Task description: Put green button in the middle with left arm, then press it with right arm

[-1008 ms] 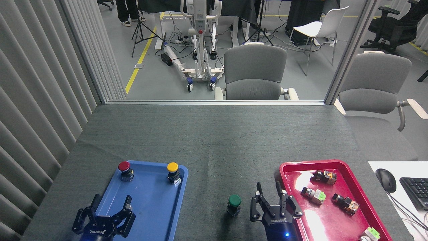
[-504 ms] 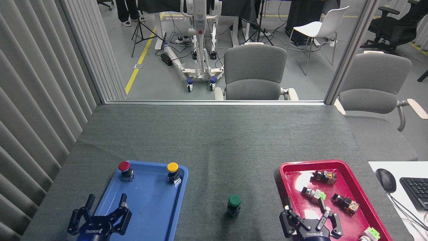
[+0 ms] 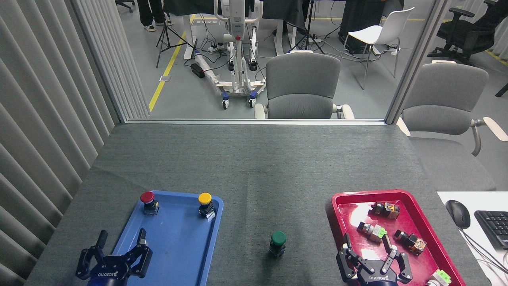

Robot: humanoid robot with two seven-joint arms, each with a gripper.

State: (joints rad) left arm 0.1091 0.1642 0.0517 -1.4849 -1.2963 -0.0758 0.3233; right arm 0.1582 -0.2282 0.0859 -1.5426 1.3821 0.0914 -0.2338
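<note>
Right claw (image 3: 371, 254) spread open, empty, over red tray (image 3: 412, 196); green button (image 3: 278, 242) upright on worktop (image 3: 254, 167), to its left. Left claw (image 3: 120, 248) open, empty, farther.

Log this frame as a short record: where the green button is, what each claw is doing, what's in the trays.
green button: upright on the bare grey cloth between the two trays, untouched
left claw: open, empty, over the near left edge of the blue tray
right claw: open, empty, over the near part of the red tray
blue tray contents: red button, yellow button
red tray contents: several small blocky switches
</note>
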